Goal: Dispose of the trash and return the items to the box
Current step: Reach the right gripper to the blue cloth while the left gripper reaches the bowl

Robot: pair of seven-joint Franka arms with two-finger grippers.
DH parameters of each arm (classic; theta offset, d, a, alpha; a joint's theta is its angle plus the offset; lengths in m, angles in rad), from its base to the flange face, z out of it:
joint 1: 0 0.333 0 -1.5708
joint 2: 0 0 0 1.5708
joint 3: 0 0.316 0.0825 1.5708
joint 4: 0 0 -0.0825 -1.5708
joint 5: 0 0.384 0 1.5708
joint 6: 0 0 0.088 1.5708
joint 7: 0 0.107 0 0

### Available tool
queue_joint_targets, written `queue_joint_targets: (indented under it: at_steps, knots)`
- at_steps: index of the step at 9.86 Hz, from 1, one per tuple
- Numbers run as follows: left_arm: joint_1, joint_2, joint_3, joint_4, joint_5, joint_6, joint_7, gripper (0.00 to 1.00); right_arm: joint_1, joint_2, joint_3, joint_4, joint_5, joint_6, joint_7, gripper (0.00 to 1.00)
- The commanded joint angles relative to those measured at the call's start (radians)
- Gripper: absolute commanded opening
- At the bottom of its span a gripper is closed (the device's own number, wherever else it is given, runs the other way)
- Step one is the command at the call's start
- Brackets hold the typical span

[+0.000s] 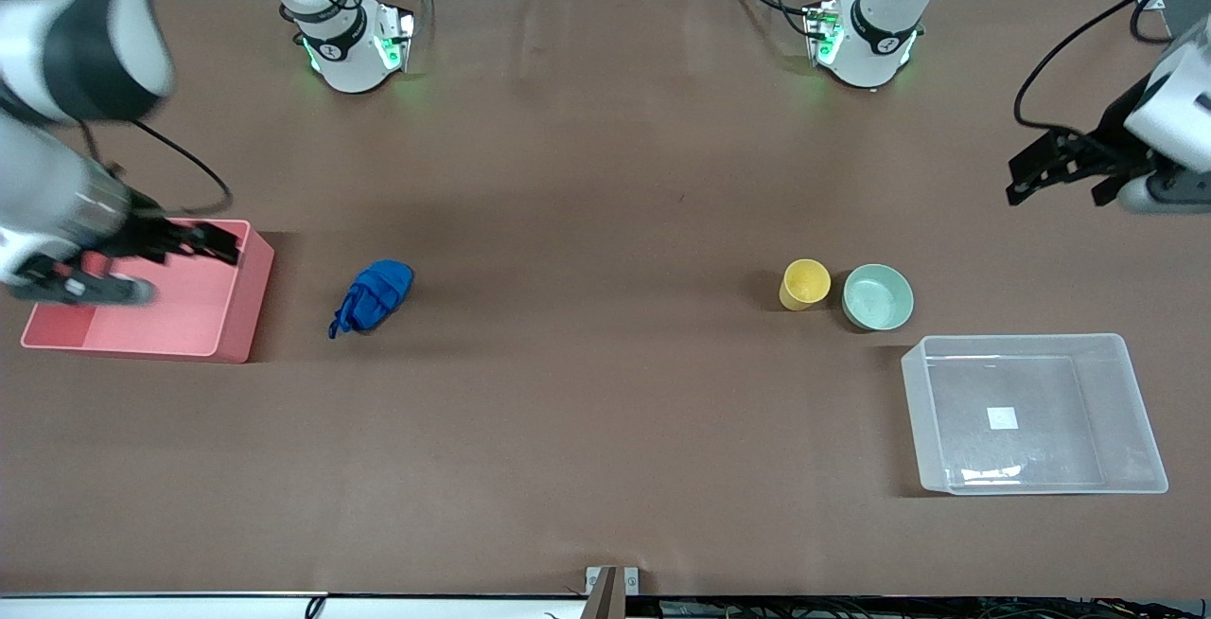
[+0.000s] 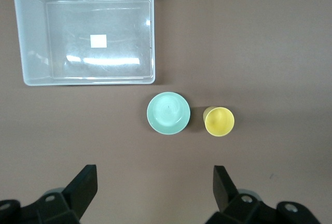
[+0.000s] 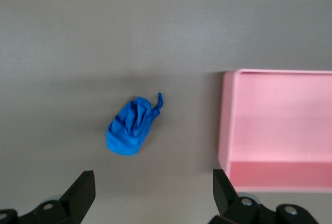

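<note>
The trash, a wrinkly blue wad (image 1: pixel 374 295), lies on the table beside the pink bin (image 1: pixel 236 309); it also shows in the right wrist view (image 3: pixel 129 128). The yellow cup (image 1: pixel 805 284) and the mint-green bowl (image 1: pixel 878 296) stand side by side, upright, close to the clear box (image 1: pixel 1031 343), which holds nothing. The left wrist view shows the cup (image 2: pixel 219 121), the bowl (image 2: pixel 168 113) and the box (image 2: pixel 32 37). My right gripper (image 1: pixel 186 269) (image 3: pixel 154 186) hangs open and empty, high by the pink bin. My left gripper (image 1: pixel 1055 182) hangs open and empty, high over the table's left-arm end (image 2: pixel 154 183).
The pink bin (image 3: pixel 226 120) holds nothing and stands at the right arm's end of the table. Both arm bases (image 1: pixel 352 42) (image 1: pixel 866 37) stand along the table edge farthest from the front camera. Brown tabletop lies between the wad and the cup.
</note>
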Motion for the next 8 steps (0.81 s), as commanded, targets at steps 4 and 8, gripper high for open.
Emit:
queue_joint_targets:
  at_steps: [4, 8]
  knots:
    - [0.012, 0.072, -0.004, -0.396, 0.018, 0.407, 0.015, 0.96, 0.046, 0.130, 0.003, -0.397, -0.005, 0.611, 0.018, 1.00]
    - [0.017, 0.217, -0.004, -0.458, 0.020, 0.540, 0.024, 0.93, 0.081, 0.226, 0.003, -0.477, -0.005, 0.808, 0.018, 0.99]
